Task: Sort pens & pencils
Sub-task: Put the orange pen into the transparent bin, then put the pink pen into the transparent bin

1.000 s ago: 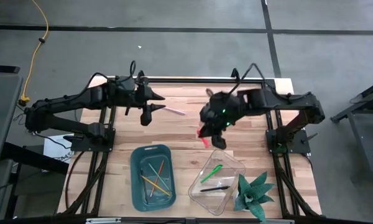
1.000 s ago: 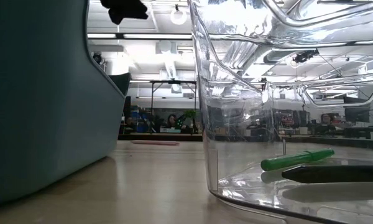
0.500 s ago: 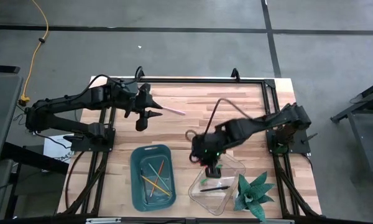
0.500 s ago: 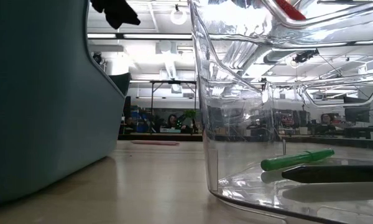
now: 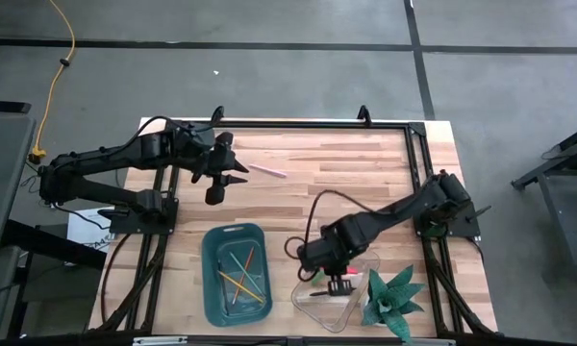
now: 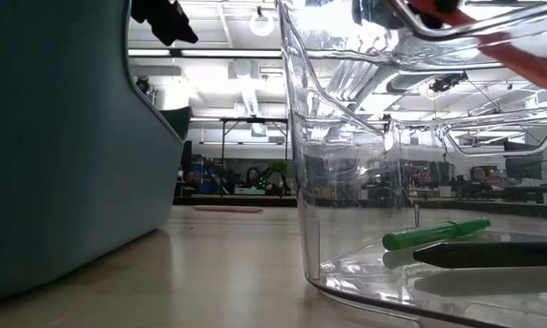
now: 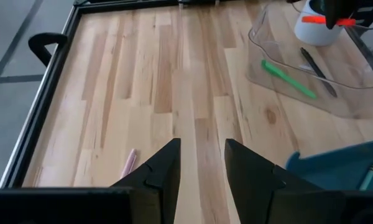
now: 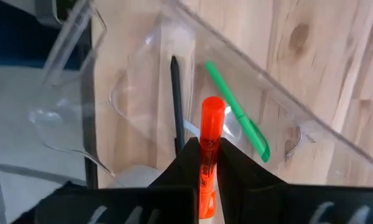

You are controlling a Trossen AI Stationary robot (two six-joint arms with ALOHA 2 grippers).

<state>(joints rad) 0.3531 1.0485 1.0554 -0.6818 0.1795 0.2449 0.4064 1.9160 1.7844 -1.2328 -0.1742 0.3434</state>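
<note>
My right gripper (image 8: 206, 163) is shut on the red-orange pen (image 8: 210, 127) and hovers over the clear container (image 5: 317, 300) near the table's near edge. The green pen (image 8: 237, 129) and the black pen (image 8: 175, 99) lie flat on that container's floor, also seen as green pen (image 6: 436, 234) and black pen (image 6: 492, 253). Several thin pencils (image 5: 238, 274) lie in the teal bin (image 5: 210, 279). My left gripper (image 7: 202, 165) is open and hangs above the bare wood at the table's far left. A pink stick (image 7: 129, 163) lies flat just beside it. My right gripper pinches the red-orange pen between its two fingers, on the shaft (image 8: 207, 157) partway along it. The fingers come from above, pointing down into the container. The pen is lifted clear and juts out past the fingertips, tilted (image 6: 527, 56) above the container's rim.
A green spiky plant (image 5: 391, 300) stands to the right of the clear container, at the near right corner. The teal bin sits left of the container with a narrow gap. The black frame rail (image 7: 46, 106) runs along the table's edge. Bare wood (image 5: 365, 168) lies across the far half.
My right gripper has travelled from the table's middle toward the near edge and down, carrying the red-orange pen over the clear container. My left gripper has drifted slightly toward the near-left and stayed open. The pens in the container and the pencils have not moved.
</note>
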